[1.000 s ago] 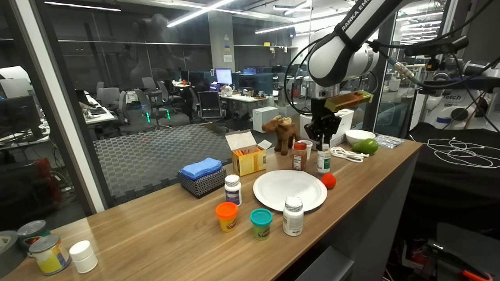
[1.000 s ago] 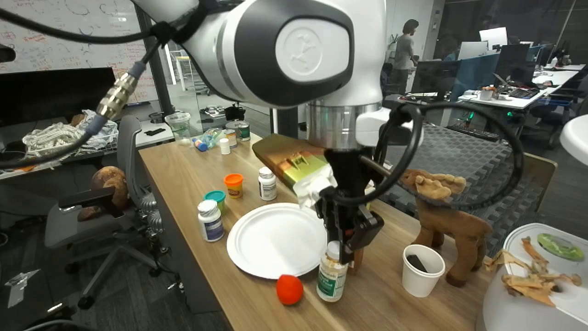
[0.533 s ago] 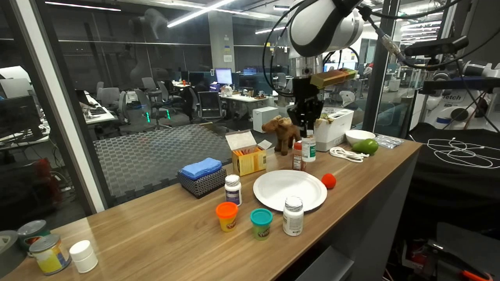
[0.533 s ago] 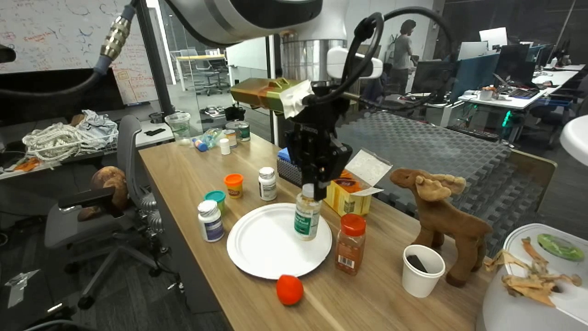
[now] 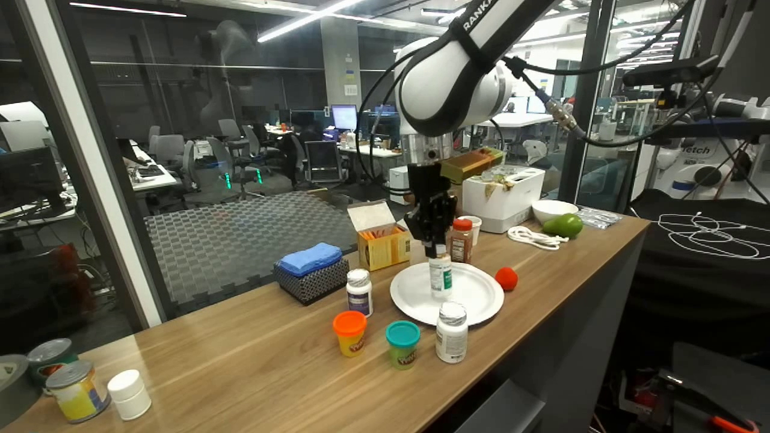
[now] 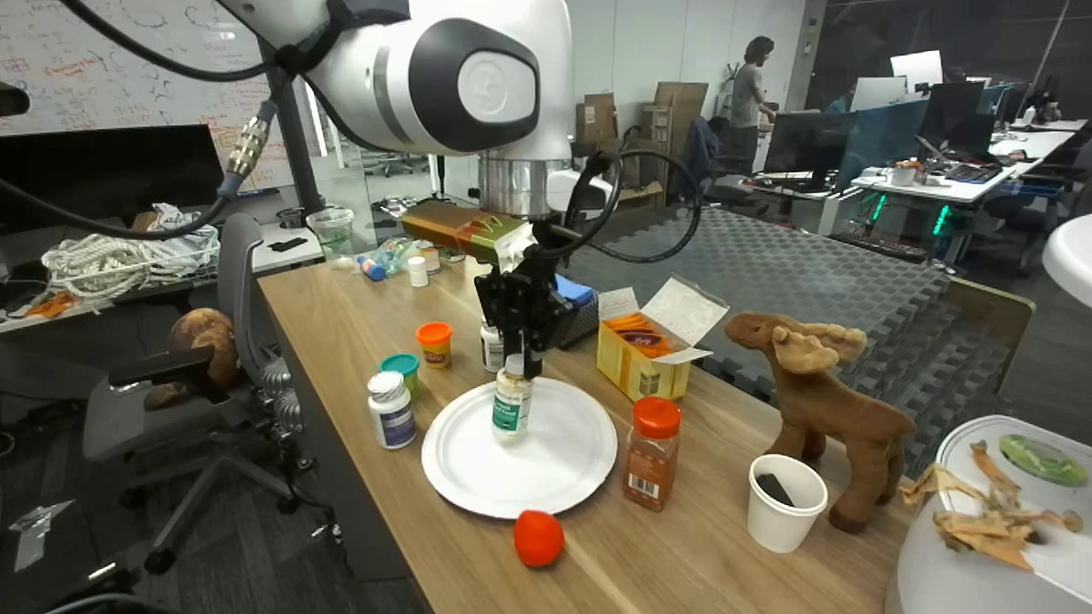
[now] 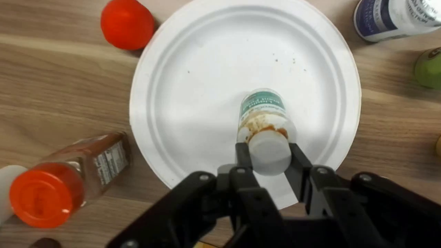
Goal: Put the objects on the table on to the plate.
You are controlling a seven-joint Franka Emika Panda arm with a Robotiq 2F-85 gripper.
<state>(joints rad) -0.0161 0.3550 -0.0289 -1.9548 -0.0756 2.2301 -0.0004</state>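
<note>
Wrist view: the fingers point(image 7: 300, 161) clamp the bottle point(image 7: 263, 112) by its cap point(image 7: 270, 153) over the plate point(image 7: 203, 82), probably to leave it free to stand upright there.

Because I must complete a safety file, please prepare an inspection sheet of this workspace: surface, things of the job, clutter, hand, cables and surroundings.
Surface: wooden table, grain visible.
Job's things: bottle over plate, contact unclear; small specks on the plate; orange cup, green cup, red piece and two white bottles near it, on the table.
Clutter: plush moose, open yellow box.
Hand: shut on the bottle, at its top.
Cables: black cable hanging beside the arm; white cord bundled on the table.
Surroundings: person standing in the background; chair beside the table.
</note>
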